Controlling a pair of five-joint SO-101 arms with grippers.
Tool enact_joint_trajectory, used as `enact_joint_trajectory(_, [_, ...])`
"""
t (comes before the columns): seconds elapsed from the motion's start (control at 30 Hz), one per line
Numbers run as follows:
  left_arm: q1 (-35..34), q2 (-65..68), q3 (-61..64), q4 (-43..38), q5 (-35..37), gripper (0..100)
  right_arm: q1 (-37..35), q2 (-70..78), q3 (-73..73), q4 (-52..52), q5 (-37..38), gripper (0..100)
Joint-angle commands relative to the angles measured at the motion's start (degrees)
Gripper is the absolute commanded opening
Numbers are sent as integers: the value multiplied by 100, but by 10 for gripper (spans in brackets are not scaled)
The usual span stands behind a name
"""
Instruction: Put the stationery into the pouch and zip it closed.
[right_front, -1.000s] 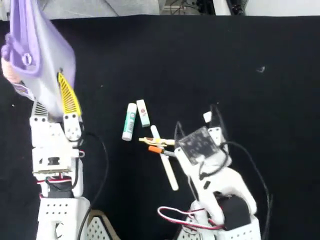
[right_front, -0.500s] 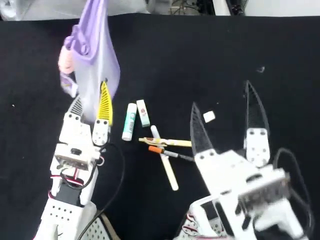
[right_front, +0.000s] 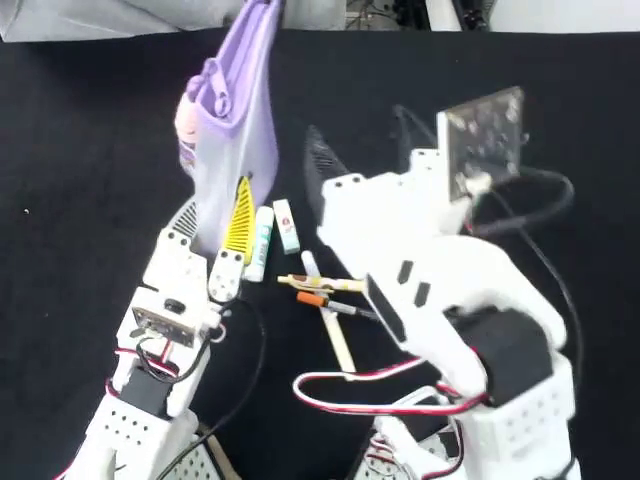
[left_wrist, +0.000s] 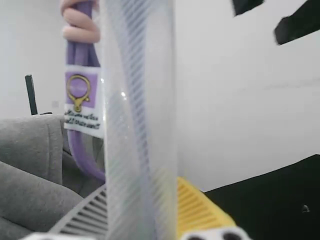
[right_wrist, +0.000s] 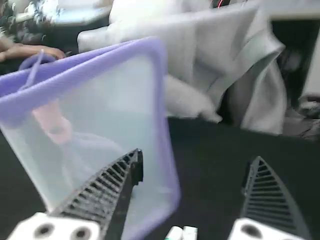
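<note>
**High view.**
- Pouch (right_front: 240, 110), purple with see-through walls: held up off the black table (right_front: 90, 130), hanging upright in the upper centre-left of the frame.
- Left pincer (right_front: 218, 205): clamped tight on the pouch's lower edge, with a yellow finger on one side and a grey one on the other.
- Pink charm (right_front: 186, 120): on the pouch's left side.
- Stationery (right_front: 318, 285): a loose heap on the table at frame centre, just right of the left pincer and outside the pouch. It includes a green-and-white tube (right_front: 260, 243) and an orange-tipped pen (right_front: 322, 300).
- Right pincer (right_front: 355, 125): raised above the heap, right of the pouch, fingers spread wide, nothing in them.

**Left wrist view.**
- Left pincer (left_wrist: 145, 215): closed on the pouch (left_wrist: 142, 125), which rises straight out from between its fingers.
- Label with a gold clasp (left_wrist: 77, 91) printed on it: hangs on the purple strap beside the pouch.

**Right wrist view.**
- Right pincer (right_wrist: 197, 157): gaping and empty.
- Pouch (right_wrist: 95, 110): just beyond one black finger (right_wrist: 107, 187), not between the two. Whether it touches that finger cannot be told.
</note>
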Motion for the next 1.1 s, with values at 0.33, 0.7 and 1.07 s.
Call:
enact_joint_trajectory(0.33, [743,-79,127,18,18,29,993,-418,-497,35,1688,328])
enact_joint_trajectory(0.7, [1675,-88,127,695,-35,29,1908,-699,-1464,1020,3086,328])
enact_joint_trajectory(1.07, [1613,-88,127,695,-615,29,536,1112,-3319,1530,2031,328])
